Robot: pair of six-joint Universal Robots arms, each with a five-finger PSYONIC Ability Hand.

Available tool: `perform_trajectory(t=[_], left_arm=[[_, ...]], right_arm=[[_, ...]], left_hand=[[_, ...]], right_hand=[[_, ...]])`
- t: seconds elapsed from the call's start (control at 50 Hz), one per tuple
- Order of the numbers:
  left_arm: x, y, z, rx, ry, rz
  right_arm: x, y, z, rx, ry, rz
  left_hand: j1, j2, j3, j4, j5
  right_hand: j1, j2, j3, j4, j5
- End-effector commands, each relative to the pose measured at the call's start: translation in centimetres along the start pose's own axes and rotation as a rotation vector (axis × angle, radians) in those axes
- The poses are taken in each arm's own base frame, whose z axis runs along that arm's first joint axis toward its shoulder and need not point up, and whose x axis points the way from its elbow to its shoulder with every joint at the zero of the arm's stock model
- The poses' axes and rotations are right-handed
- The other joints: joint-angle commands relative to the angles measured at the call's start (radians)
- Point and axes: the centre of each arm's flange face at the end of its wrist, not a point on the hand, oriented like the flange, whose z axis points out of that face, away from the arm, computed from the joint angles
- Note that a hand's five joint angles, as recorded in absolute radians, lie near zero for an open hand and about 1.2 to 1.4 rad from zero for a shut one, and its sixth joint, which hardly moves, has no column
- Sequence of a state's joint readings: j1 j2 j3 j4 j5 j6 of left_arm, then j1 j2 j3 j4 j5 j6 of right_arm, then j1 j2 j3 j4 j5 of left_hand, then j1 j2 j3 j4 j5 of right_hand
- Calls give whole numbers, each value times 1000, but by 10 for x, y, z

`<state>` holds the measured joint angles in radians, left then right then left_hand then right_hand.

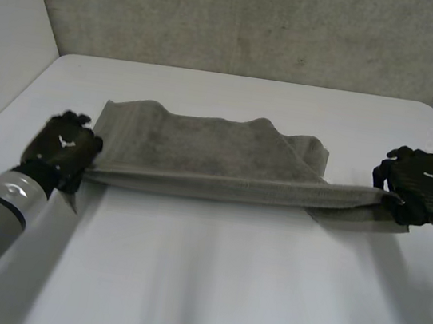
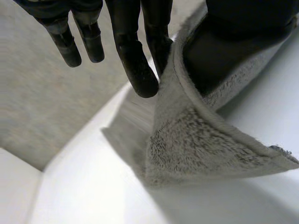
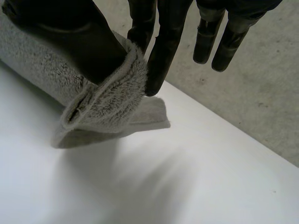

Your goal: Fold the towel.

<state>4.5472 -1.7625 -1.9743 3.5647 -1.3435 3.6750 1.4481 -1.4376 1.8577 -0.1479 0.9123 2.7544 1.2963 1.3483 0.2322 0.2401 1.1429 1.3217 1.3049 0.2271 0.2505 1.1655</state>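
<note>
A grey towel [image 1: 209,157] lies across the middle of the white table [image 1: 208,282], its near edge lifted and stretched taut between my two hands. My left hand [image 1: 61,150] is at the towel's near left corner; in the left wrist view the thumb and fingers [image 2: 138,70] pinch the towel's edge [image 2: 191,135]. At the near right corner, my right hand [image 1: 421,184] pinches the towel [image 3: 100,105] between thumb and fingers [image 3: 161,56]. The far part of the towel rests on the table in loose folds.
A grey wall [image 1: 260,23] rises behind the table's far edge. Bare tabletop stretches in front of the towel toward the near edge, and a strip of it lies beyond the towel.
</note>
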Motion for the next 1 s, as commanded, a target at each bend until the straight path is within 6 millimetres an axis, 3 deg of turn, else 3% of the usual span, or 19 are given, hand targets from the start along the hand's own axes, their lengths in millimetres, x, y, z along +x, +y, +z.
perform_trajectory(t=[0.02,0.04,0.08,0.1,0.14,0.22,0.32,0.4,0.48,0.52,0.56,0.64,0.68,0.72,0.78,0.86,1.0], left_arm=[[-30,-57,-22,167,-115,38],[-30,-57,-22,167,-115,38],[-41,-84,-38,239,-151,51],[-41,-84,-38,239,-151,51],[-48,-102,-47,283,-165,37],[-54,-110,-47,298,-170,14],[-56,-99,-35,266,-145,-25],[-51,-59,-8,138,-91,-67],[-45,-42,8,87,-53,-87],[-42,-33,17,59,-37,-96],[-38,-25,36,33,-13,-104],[-42,-24,58,31,-8,-107],[-44,-26,69,36,-6,-107],[-44,-40,90,71,10,-106],[-49,-51,104,92,16,-118],[-49,-56,107,88,28,-129],[-40,-42,103,43,58,-142]], right_arm=[[14,-59,-13,120,37,17],[14,-59,-14,120,37,17],[18,-94,-26,197,51,-9],[18,-94,-26,197,51,-9],[21,-125,-36,271,64,-60],[19,-141,-40,292,44,-78],[21,-125,-26,224,16,-63],[3,-97,-4,111,-47,-123],[-3,-76,11,15,-40,-190],[-5,-63,29,-47,-18,-248],[-8,-58,38,-66,-11,-263],[-11,-53,56,-84,8,-270],[-6,-57,75,-59,45,-284],[-4,-61,83,-38,60,-289],[-3,-70,93,-1,78,-289],[-3,-74,96,13,83,-288],[-8,-56,103,-13,55,-279]], left_hand=[[100,48,-58,-66,79],[100,48,-58,-66,79],[100,48,-58,-66,79],[100,48,-58,-66,79],[100,48,-58,-66,79],[100,48,-58,-66,79],[100,48,-58,-66,79],[100,48,-58,-66,79],[100,48,-58,-66,79],[100,48,-58,-66,79],[100,48,-58,-66,79],[100,48,-58,-66,79],[100,48,-58,-66,79],[100,48,-58,-66,79],[100,48,-58,-66,79],[100,48,-58,-66,79],[100,48,-58,-66,79]], right_hand=[[75,91,-53,-76,56],[75,91,-53,-76,56],[75,91,-53,-76,56],[75,91,-53,-76,56],[75,91,-53,-76,56],[75,91,-53,-76,56],[75,91,-53,-76,56],[75,91,-53,-76,56],[75,91,-53,-76,56],[75,91,-53,-76,56],[75,91,-53,-76,56],[75,91,-53,-76,56],[75,91,-53,-76,56],[75,91,-53,-76,56],[75,91,-53,-76,56],[75,91,-53,-76,56],[75,91,-53,-76,56]])
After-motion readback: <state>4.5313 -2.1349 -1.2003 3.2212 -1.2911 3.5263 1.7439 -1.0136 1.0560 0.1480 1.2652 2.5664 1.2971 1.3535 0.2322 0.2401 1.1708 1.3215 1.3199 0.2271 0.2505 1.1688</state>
